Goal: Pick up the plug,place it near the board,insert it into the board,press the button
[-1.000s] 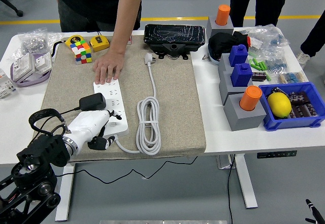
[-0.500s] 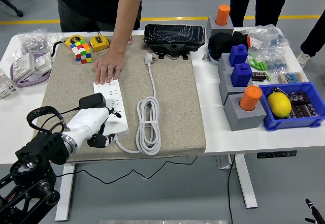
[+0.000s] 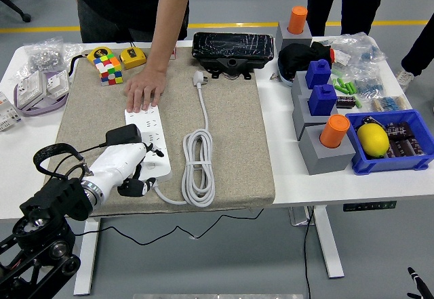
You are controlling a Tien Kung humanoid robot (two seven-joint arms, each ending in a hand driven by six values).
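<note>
Plug (image 3: 123,136) and board (image 3: 149,143) are already together: the black plug sits on the white board's left side, near the board's front end. The robot's left hand (image 3: 125,167) rests on that front end, just below the plug, with its fingers (image 3: 135,188) curled down over the board's edge, but I cannot tell if they grip anything. The right hand only just shows, at the bottom right corner. A person's hand (image 3: 143,90) lies flat at the board's far end and seems to hold it still. To the right of the board lies its white cord (image 3: 199,167), wound in a long loop. The plug looks small, light and hard, with smooth sides that could slip, so it is best pinched on its two flat sides, not by its thin wire. I think pressing the button is the job now. The board looks light and could slide if pushed sideways.
</note>
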